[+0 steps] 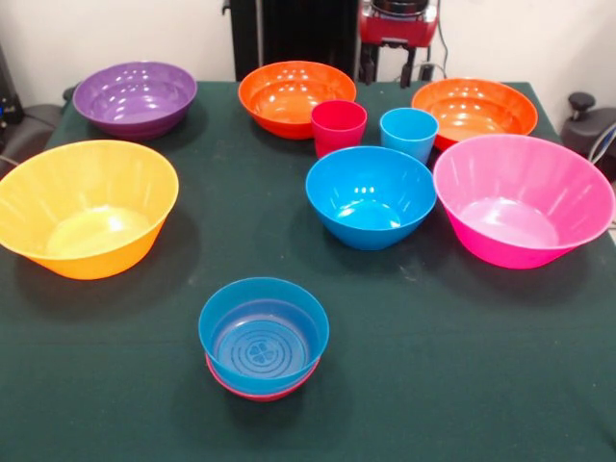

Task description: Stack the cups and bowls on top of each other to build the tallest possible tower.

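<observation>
Centrally, glossy ribbed small blue bowl inside small red bowl

Dark green table against a white wall, with clutter past its far corners.

The table's cloth-like top fills the view from the near edge to the far edge, lightly scuffed with pale specks. Beyond the far left corner sits a dark rounded object, too dim to identify. Beyond the far right corner stands a black knobbed piece of equipment. A thin dark cable hangs down the wall behind the far edge.
</observation>
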Motion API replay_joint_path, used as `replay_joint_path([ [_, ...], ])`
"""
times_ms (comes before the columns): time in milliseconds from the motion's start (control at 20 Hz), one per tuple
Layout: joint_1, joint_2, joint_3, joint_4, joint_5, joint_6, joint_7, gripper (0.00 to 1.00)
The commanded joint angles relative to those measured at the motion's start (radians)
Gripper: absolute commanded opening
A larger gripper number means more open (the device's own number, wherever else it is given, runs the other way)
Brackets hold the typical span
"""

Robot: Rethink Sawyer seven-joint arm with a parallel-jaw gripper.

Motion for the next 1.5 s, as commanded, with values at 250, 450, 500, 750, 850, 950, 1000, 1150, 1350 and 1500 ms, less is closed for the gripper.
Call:
replay_joint_path([
  [250, -0.007, 0.128, 0.091, -0.146, 0.005, 0.0, 0.118, 1.0],
  [450, -0.009, 0.147, 0.095, -0.159, 0.002, -0.017, 0.123, 1.0],
  [500, -0.009, 0.148, 0.095, -0.16, 0.002, -0.018, 0.125, 1.0],
  [750, -0.015, 0.163, 0.096, -0.175, -0.003, -0.025, 0.123, 1.0],
  [850, -0.018, 0.168, 0.096, -0.176, -0.008, -0.032, 0.124, 1.0],
  [950, -0.022, 0.175, 0.095, -0.179, -0.011, -0.037, 0.123, 1.0],
  [1000, -0.022, 0.176, 0.094, -0.18, -0.012, -0.039, 0.123, 1.0],
  [1150, -0.029, 0.181, 0.093, -0.185, -0.016, -0.044, 0.122, 1.0],
  [1350, -0.033, 0.181, 0.094, -0.187, -0.018, -0.047, 0.121, 1.0],
  [1500, -0.032, 0.186, 0.093, -0.192, -0.019, -0.054, 0.121, 1.0],
])
